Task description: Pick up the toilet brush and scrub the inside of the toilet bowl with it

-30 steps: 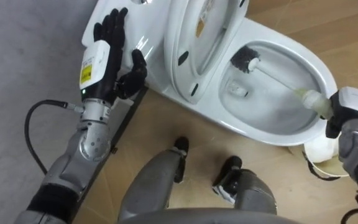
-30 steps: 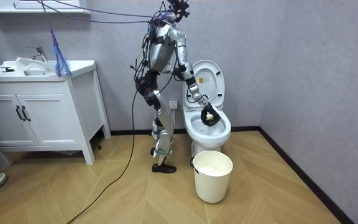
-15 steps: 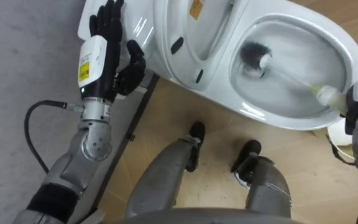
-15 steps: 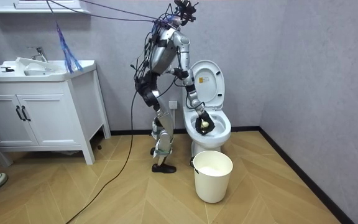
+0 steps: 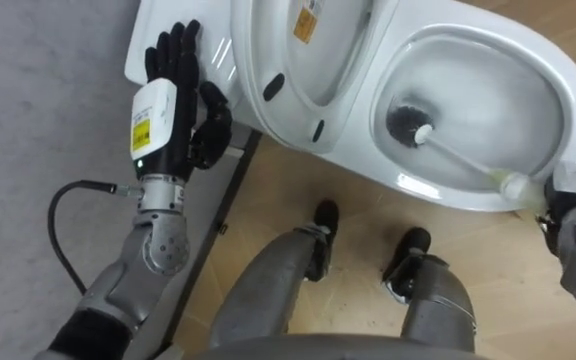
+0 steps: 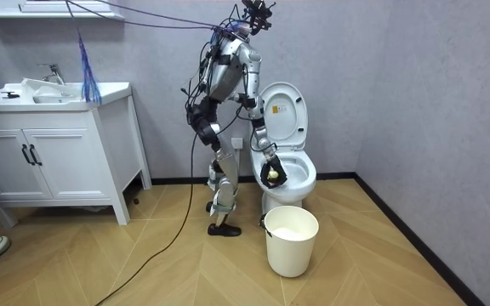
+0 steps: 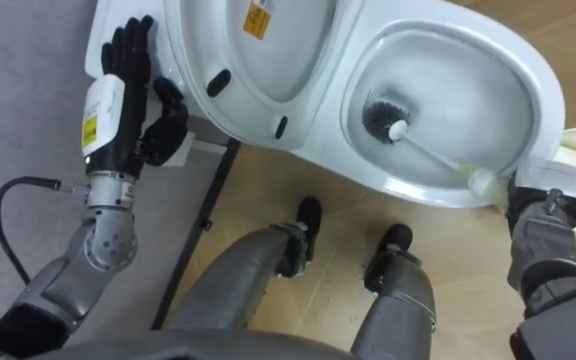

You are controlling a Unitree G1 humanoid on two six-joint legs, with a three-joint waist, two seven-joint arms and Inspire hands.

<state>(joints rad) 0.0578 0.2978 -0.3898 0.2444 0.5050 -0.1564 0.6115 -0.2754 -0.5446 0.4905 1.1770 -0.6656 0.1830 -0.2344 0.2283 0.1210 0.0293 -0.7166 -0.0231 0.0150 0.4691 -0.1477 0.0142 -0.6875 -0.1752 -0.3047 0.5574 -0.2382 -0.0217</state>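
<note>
Inside one toilet [image 5: 353,150], one brush [image 5: 405,120], one bucket [image 6: 292,242]

Quick update: over the last second I've dragged the toilet brush [image 5: 460,152] back a bit. Its bristle head [image 5: 405,121] was tucked high under the raised seat and has since slid further down the bowl [image 5: 528,75]. In the room view the right hand [image 6: 270,173] has dropped lower, toward the robot. The head camera shifted too.
</note>
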